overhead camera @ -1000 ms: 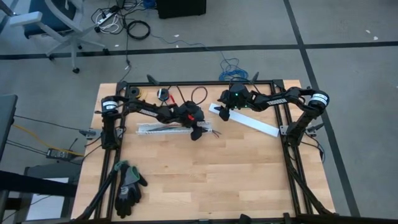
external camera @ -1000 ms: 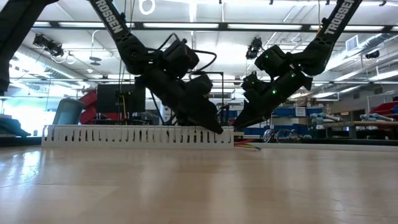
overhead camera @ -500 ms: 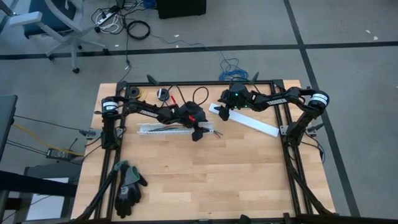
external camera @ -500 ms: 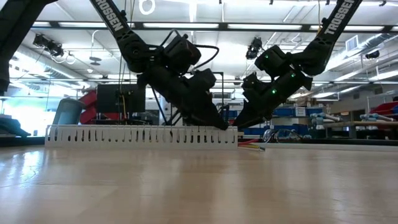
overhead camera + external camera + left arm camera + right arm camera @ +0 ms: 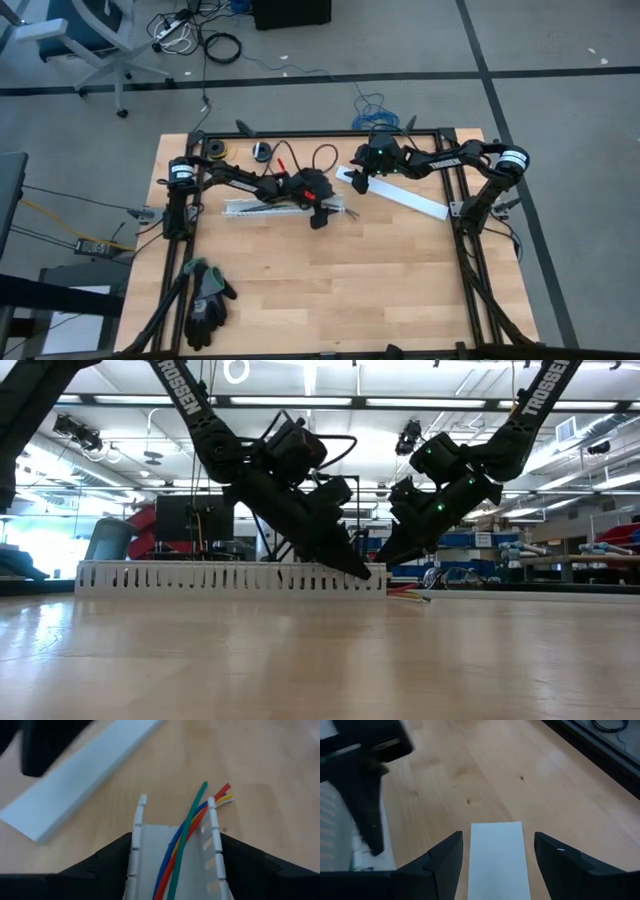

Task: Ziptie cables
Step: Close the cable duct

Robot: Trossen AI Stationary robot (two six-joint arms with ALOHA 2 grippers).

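- The left hand (image 5: pixel 321 214) reaches in from the left edge of the surface (image 5: pixel 330 280) to the end of a white slotted channel (image 5: pixel 262 207); in the left wrist view its dark fingers (image 5: pixel 107 857) stand on either side of that channel (image 5: pixel 150 855), spread wide against its outer walls; whether they press it or only straddle it I cannot tell
- The cables (image 5: pixel 182 845), green, blue, orange, red and yellow, lie lengthwise inside the channel; their tips stick out past its open end onto the bare wood; from above the tips (image 5: pixel 349 212) show just beside the left hand; from the low view they (image 5: pixel 403 590) lie flat on the surface at the channel's end (image 5: pixel 230 578)
- The right hand (image 5: pixel 359 183) hangs over the near end of a plain white strip (image 5: pixel 400 195) that lies slantwise at the back right of the surface; its fingers (image 5: pixel 445 857) stand wide apart to either side of the strip's end (image 5: pixel 497 852), holding nothing that I can see; whether they touch the strip is unclear
- The two hands are near each other but apart
- A pair of dark gloves (image 5: pixel 207 298) lies at the front left corner, well apart from the work
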